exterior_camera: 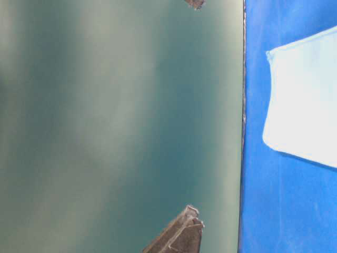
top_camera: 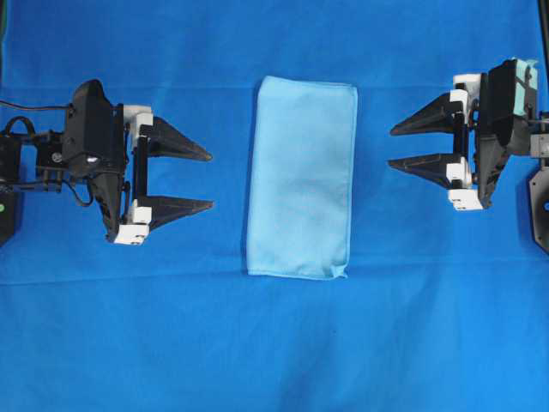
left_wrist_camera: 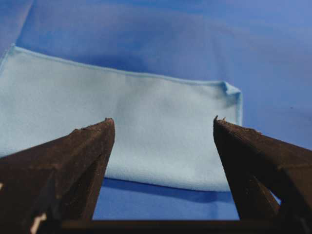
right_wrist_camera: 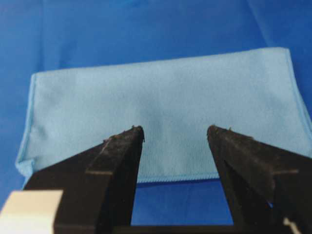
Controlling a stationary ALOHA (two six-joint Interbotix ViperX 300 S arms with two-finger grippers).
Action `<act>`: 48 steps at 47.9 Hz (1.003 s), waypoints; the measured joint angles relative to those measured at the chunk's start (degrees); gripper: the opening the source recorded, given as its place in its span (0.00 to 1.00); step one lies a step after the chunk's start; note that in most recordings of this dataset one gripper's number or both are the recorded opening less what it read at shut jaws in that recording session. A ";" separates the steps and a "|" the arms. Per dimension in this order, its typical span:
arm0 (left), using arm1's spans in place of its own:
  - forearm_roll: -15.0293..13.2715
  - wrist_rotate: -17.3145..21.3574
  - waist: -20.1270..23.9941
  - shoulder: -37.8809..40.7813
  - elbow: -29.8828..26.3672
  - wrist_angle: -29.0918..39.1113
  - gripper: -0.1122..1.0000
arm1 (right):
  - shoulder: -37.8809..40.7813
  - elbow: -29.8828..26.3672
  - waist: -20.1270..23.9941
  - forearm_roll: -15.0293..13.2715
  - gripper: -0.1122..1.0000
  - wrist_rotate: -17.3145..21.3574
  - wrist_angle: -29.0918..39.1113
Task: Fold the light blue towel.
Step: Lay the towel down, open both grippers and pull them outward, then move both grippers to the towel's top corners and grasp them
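Observation:
The light blue towel [top_camera: 302, 176] lies flat in the middle of the table as a tall narrow rectangle, doubled over, its long sides facing the two arms. My left gripper [top_camera: 210, 181] hovers to its left, open and empty, tips a short way off the towel's left edge [left_wrist_camera: 146, 141]. My right gripper [top_camera: 390, 147] stands open and empty to the towel's right, tips pointing at its right edge [right_wrist_camera: 165, 117]. In the table-level view only one end of the towel [exterior_camera: 305, 100] and two fingertips [exterior_camera: 184, 232] show.
A darker royal-blue sheet [top_camera: 274, 343] covers the whole table. A blurred green-grey surface [exterior_camera: 116, 126] fills most of the table-level view.

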 measured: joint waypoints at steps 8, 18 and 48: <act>0.00 0.09 0.18 0.53 -0.62 -0.18 0.78 | 0.53 -0.35 -0.88 0.35 0.64 0.00 0.53; 0.00 1.76 3.52 5.19 -4.57 -0.18 0.78 | 4.48 -3.34 -6.68 0.70 0.64 -0.44 4.13; 0.00 5.63 19.51 30.85 -20.04 -0.35 0.78 | 33.13 -17.49 -17.67 -3.08 0.63 -0.97 5.98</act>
